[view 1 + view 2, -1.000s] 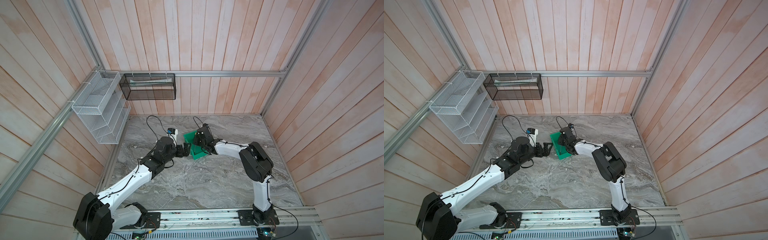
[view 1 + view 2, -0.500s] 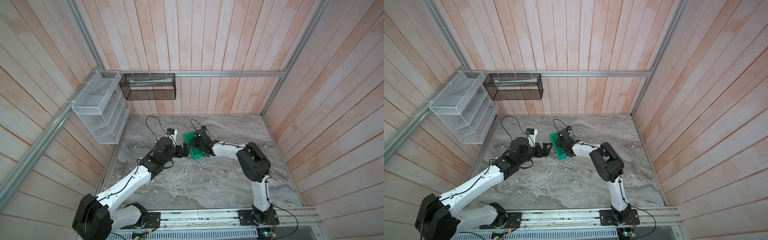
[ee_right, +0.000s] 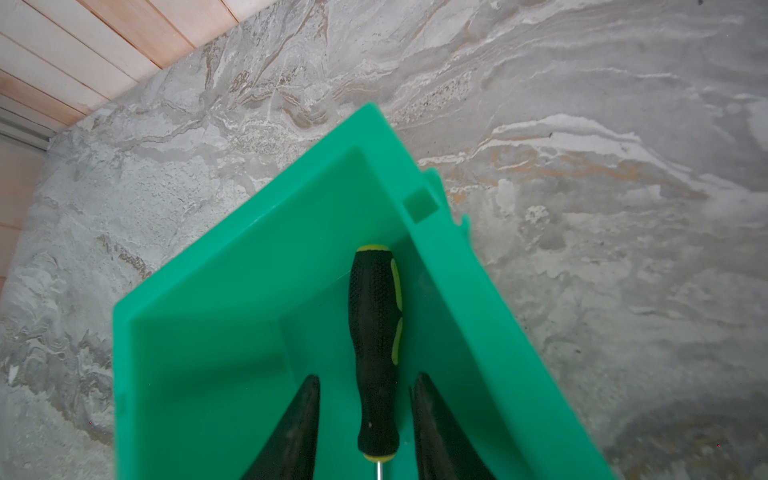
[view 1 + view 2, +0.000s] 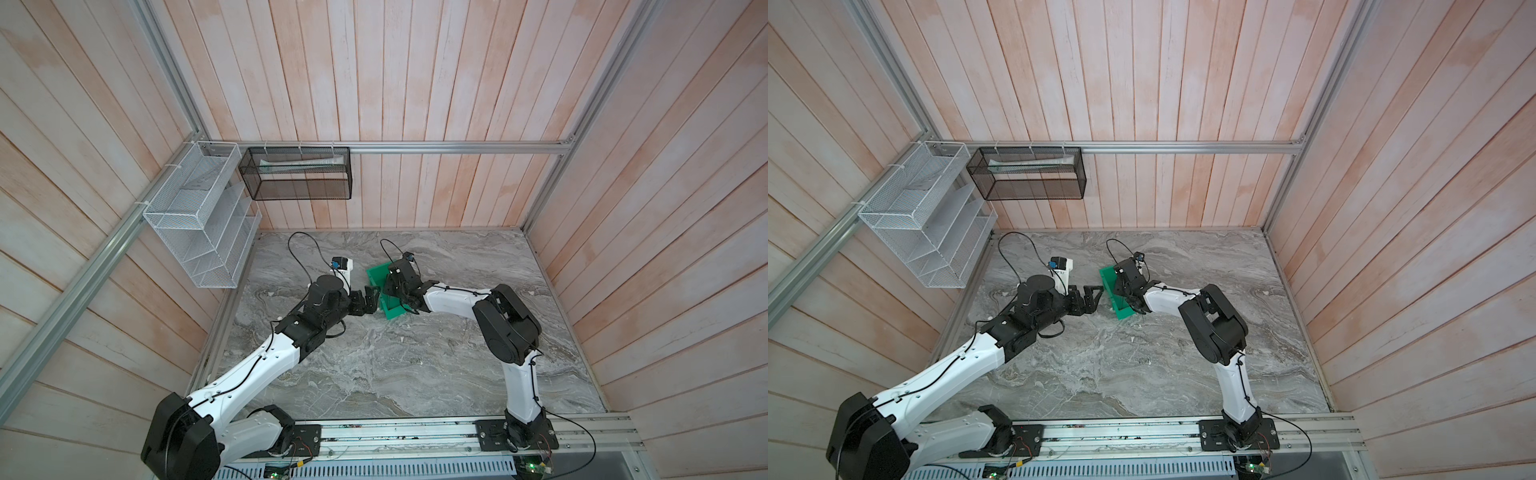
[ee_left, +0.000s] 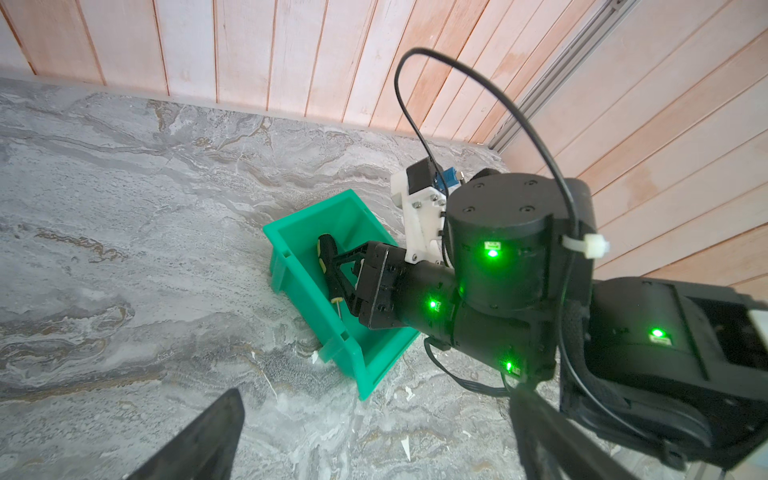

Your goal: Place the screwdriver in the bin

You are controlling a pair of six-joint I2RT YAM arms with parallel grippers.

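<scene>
From my remote station I see the green bin (image 4: 394,312) a little below the middle of the frame in both top views, standing on the grey marble tabletop (image 4: 374,365). The screwdriver (image 3: 376,345) lies inside the bin, flat on its floor and close along one side wall, with the butt of the black and yellow handle near an inner corner (the thin metal shaft is mostly cut off by the frame edge). The right gripper (image 3: 365,378) reaches down into the bin. Its two fingers stand spread on either side of the handle, and green floor shows between each finger and the handle, so it is not pinching anything. The left gripper (image 4: 1092,297) is just left of the bin in the top views, apart from its wall. Its fingers are also spread wide, with nothing between them. In the left wrist view the screwdriver (image 5: 330,266) shows partly behind the right fingers.
</scene>
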